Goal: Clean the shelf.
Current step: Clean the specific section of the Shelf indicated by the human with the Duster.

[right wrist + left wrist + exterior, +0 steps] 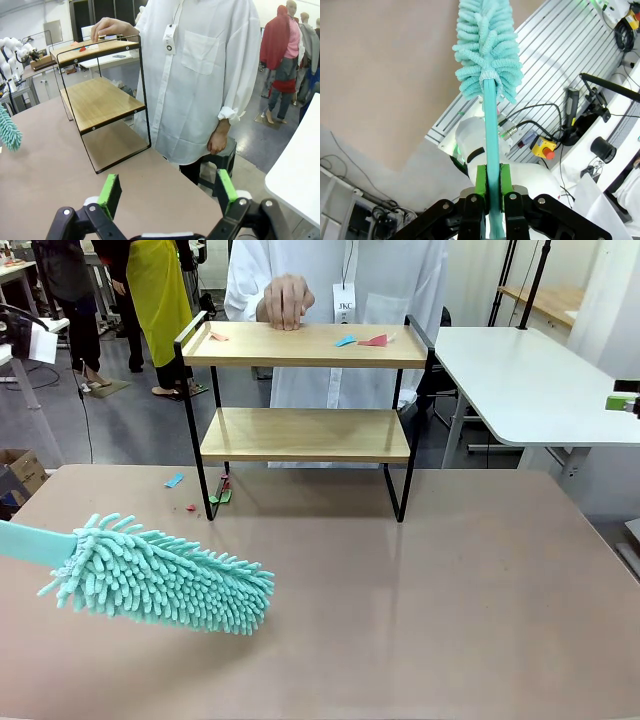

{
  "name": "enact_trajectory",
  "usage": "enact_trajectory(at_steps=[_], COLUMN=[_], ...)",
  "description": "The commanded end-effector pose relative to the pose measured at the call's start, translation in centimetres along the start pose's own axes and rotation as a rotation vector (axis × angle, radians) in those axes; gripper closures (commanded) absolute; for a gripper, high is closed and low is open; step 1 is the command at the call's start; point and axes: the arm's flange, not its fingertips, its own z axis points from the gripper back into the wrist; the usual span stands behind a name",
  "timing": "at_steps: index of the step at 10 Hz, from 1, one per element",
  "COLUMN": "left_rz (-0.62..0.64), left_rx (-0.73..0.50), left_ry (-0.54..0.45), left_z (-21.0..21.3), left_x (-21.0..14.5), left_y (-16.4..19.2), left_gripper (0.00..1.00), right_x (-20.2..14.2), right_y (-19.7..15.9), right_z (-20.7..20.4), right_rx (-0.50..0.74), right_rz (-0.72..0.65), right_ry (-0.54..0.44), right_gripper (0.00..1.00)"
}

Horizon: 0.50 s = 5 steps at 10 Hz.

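Observation:
The shelf (305, 433) stands at the table's far middle, two light wooden boards in a black frame; it also shows in the right wrist view (102, 102). Small paper scraps (362, 340) lie on its top board, and a person's hand (286, 300) rests on the top board's far edge. A teal fluffy duster (160, 577) hovers low over the table's left front. My left gripper (490, 187) is shut on the duster's handle (491, 135). My right gripper (167, 187) is open with nothing between its fingers, off to the shelf's right.
More paper scraps (175, 480) lie on the brown table (420, 610) by the shelf's left foot. The person in a white coat (200, 75) stands right behind the shelf. A white table (530, 380) is at the back right.

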Motion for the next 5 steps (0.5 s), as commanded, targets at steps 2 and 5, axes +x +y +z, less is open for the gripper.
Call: enact_trajectory(at_steps=[2,5], left_rz=[0.001,-0.149], left_rx=[-0.015,-0.109], left_ry=[-0.013,-0.091], left_z=[-0.1,-0.5], left_x=[0.0,3.4], left_y=[-0.2,-0.2], left_gripper=[0.87,0.87], right_x=[0.4,0.4], right_y=[0.1,0.1], right_z=[-0.1,-0.1], right_rx=[-0.001,-0.001], right_rz=[0.005,0.005], right_ry=[0.0,0.0], right_gripper=[0.0,0.0])
